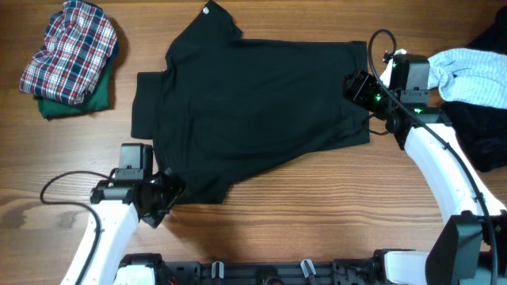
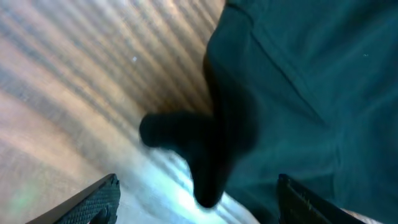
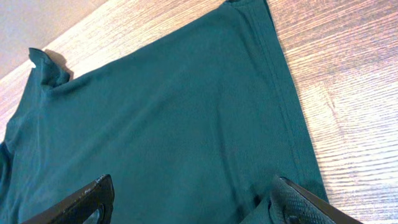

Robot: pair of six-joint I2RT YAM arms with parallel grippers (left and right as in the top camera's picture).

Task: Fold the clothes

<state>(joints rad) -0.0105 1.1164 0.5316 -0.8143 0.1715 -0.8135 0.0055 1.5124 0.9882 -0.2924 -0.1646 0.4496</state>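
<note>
A dark green T-shirt (image 1: 253, 103) lies spread flat on the wooden table, collar toward the left. My left gripper (image 1: 162, 196) is at the shirt's near-left corner. In the left wrist view its jaws (image 2: 199, 208) are open, low over the wood, with a raised dark fold of the shirt (image 2: 211, 149) between them. My right gripper (image 1: 358, 89) is over the shirt's right edge. In the right wrist view its jaws (image 3: 193, 205) are open over the fabric (image 3: 161, 112), and the right finger is above the cloth near the hem.
A folded plaid shirt (image 1: 71, 47) lies on a folded green garment (image 1: 75, 104) at the far left. A pile with a light blue cloth (image 1: 475, 75) and dark clothes (image 1: 485, 134) sits at the right edge, behind the right arm.
</note>
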